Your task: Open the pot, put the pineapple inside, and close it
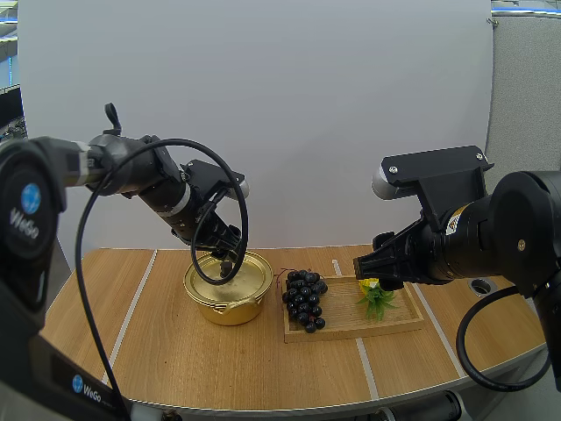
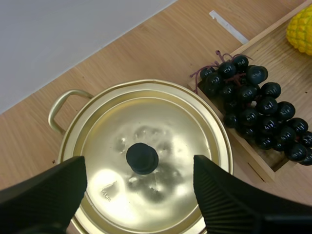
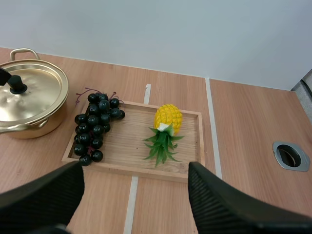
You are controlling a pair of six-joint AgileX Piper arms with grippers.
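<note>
Left gripper [image 2: 139,168]: released, fingers spread either side of the black knob [image 2: 142,158] just beneath, placed to lift the lid [image 2: 161,126] off the pot [image 2: 61,105]; right gripper [image 3: 132,192]: released, waiting above the pineapple [image 3: 168,117], which lies ahead on the wooden tray [image 3: 126,151] beside the grapes [image 3: 95,127].
</note>
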